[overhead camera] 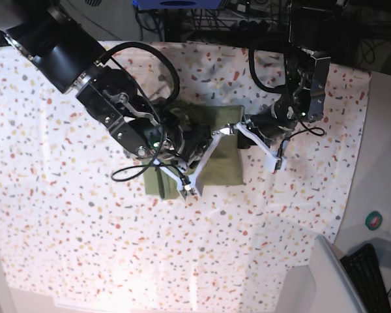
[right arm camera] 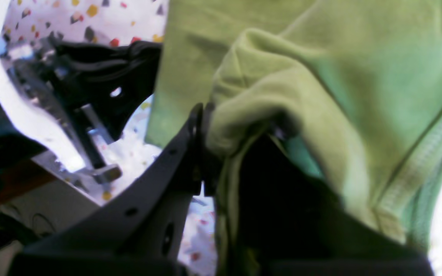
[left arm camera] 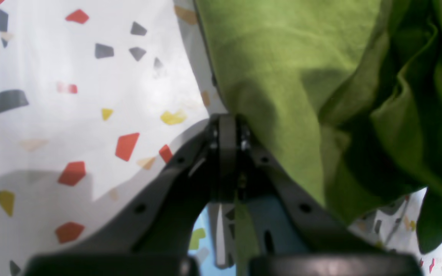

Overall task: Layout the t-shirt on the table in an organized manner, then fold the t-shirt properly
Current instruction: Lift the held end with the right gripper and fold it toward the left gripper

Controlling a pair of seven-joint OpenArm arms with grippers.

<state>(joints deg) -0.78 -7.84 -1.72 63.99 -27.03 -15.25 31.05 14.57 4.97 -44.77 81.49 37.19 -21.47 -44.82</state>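
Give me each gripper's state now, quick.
Left gripper: shut, pinching the edge of the t-shirt.
Right gripper: shut on a bunched fold of the t-shirt.

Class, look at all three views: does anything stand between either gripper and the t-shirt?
Nothing visible does. The left gripper is shut on the t-shirt at its edge, and the right gripper pinches a bunched fold of it above the table.

My table (overhead camera: 65,215), flecked white cloth cover: the olive t-shirt (overhead camera: 225,163) lies bunched at its middle.
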